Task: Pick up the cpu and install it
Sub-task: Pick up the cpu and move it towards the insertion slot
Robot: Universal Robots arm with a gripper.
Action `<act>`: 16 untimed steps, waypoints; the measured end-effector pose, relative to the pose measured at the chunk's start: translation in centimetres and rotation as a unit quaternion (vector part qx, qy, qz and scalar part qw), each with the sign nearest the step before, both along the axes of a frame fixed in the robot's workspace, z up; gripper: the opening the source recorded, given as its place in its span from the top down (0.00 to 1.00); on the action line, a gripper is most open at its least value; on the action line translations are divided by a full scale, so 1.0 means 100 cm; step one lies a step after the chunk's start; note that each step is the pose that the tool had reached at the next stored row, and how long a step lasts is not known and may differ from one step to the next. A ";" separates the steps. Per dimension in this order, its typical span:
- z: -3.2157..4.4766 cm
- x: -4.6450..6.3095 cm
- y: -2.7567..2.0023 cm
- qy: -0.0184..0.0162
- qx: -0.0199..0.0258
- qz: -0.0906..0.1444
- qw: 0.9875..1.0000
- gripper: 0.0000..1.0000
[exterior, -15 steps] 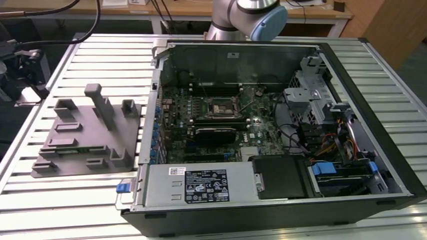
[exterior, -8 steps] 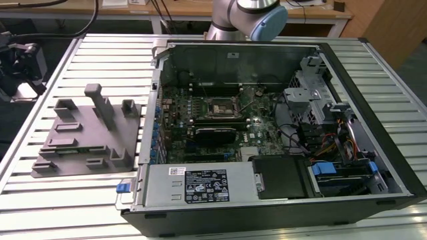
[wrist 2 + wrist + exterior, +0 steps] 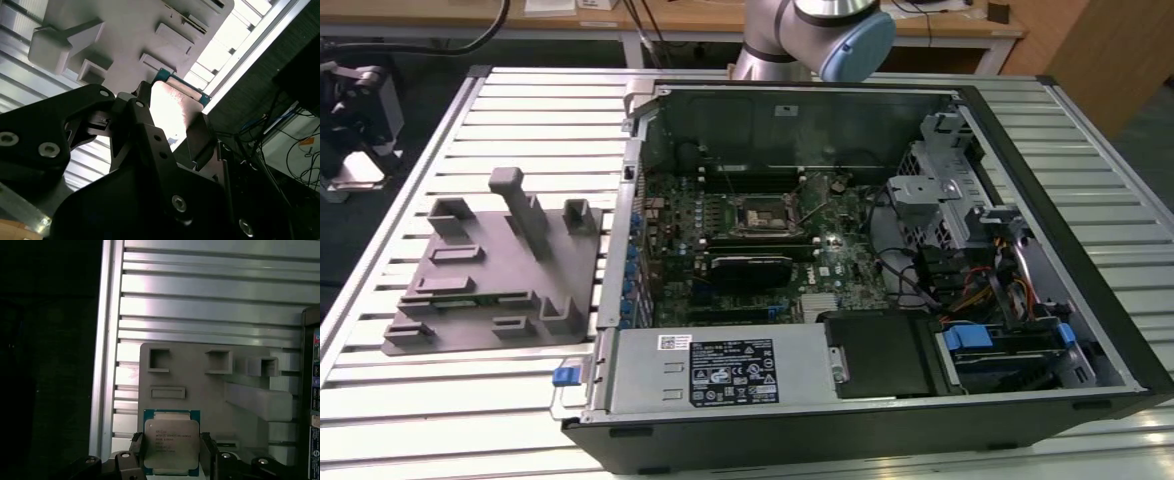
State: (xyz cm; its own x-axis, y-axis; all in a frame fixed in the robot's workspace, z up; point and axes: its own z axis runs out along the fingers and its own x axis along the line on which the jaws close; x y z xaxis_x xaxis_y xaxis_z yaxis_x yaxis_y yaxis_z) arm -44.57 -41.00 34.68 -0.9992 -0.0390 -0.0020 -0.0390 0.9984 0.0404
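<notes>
Between the two fingers of the black gripper [image 3: 171, 460] sits the small, square, silver-topped cpu [image 3: 171, 442] with its green edge, clamped from both sides and held over the large grey plastic fixture [image 3: 200, 385] on the slatted metal table [image 3: 200, 300]. Faint lines of print cross the cpu's lid. A white printed label [image 3: 731, 372] lies on the open black computer case [image 3: 1067, 400].

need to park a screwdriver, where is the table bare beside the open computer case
In the exterior view, bare slatted metal table lies beyond the grey plastic fixture and in a strip nearer than it. The open black computer case is crowded with boards and cables. The hand holds the silver-topped square cpu.
</notes>
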 end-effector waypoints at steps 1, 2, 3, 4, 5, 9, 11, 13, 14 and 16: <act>0.0024 0.000 0.0002 0.000 0.000 0.000 1.000 0.47; 0.0048 0.000 0.0003 0.000 0.000 0.000 1.000 0.47; 0.0075 0.000 0.0006 0.000 0.000 0.000 1.000 0.47; 0.0103 0.000 0.0008 0.000 0.000 0.000 1.000 0.47; 0.0132 0.000 0.0010 0.000 0.000 0.000 1.000 0.47; 0.0224 0.000 0.0022 0.000 0.000 0.000 1.000 0.47; 0.0264 0.000 0.0026 0.000 0.000 0.000 1.000 0.47; 0.0289 0.000 0.0028 0.000 0.000 0.000 1.000 0.47; 0.0297 0.000 0.0029 0.000 0.000 0.000 1.000 0.47; 0.0313 0.000 0.0029 0.000 0.000 0.000 1.000 0.47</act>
